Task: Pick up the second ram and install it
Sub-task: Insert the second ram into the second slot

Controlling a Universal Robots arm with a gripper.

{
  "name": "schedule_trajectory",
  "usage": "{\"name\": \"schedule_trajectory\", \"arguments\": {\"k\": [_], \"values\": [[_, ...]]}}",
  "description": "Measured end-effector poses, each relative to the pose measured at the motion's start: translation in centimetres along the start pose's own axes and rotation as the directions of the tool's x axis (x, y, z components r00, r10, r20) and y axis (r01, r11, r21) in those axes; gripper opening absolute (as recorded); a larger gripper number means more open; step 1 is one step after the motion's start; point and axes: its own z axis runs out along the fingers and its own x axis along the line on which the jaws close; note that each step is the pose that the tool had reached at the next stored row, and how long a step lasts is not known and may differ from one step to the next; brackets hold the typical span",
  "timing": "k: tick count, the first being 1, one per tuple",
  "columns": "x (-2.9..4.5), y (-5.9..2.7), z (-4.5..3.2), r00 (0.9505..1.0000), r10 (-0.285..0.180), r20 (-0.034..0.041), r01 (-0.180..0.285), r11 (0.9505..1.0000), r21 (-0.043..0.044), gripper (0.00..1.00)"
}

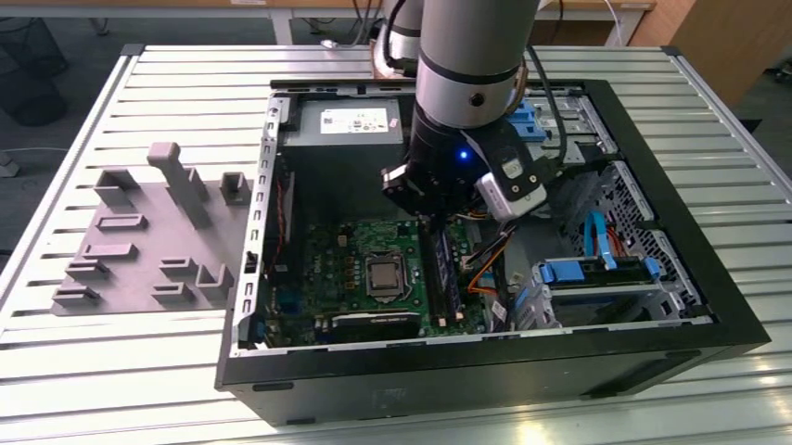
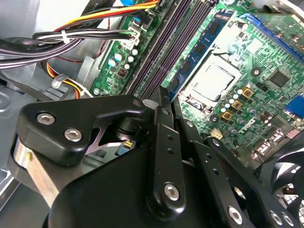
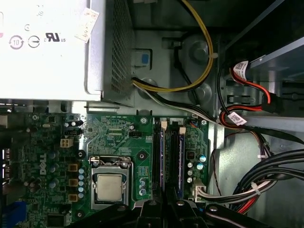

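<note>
Exterior view: my gripper [image 1: 436, 221] sits frame centre, low inside open computer case [image 1: 693, 315], just above motherboard [image 1: 352, 278]. Fingers nearly shut, with a hold on second ram. Second ram [image 3: 181, 161], thin blue stick with black chips, is held over memory slots in second wrist view, between fingertips [image 3: 153, 205]. Little room: power supply [image 1: 347, 122] upper centre, drive cage [image 1: 594, 278] lower right. Grey ribbed fixture [image 1: 148, 236] left on slatted table [image 1: 124, 371].

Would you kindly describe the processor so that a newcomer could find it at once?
Look inside the open black computer case at the green motherboard. Near its middle, to the exterior view's left of the long memory slots, sits the processor: the only flat silver square, framed by a metal bracket.
</note>
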Motion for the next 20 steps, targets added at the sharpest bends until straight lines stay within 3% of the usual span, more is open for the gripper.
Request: {"name": "schedule_trajectory", "arguments": {"k": [12, 20], "values": [[0.15, -0.03, 1.69, 1.0, 0.006, -0.0008, -0.006, 1.0, 0.0001, 0.14], [0.13, -0.03, 1.78, 1.0, 0.006, -0.0007, -0.006, 1.0, 0.0018, 0.14]]}}
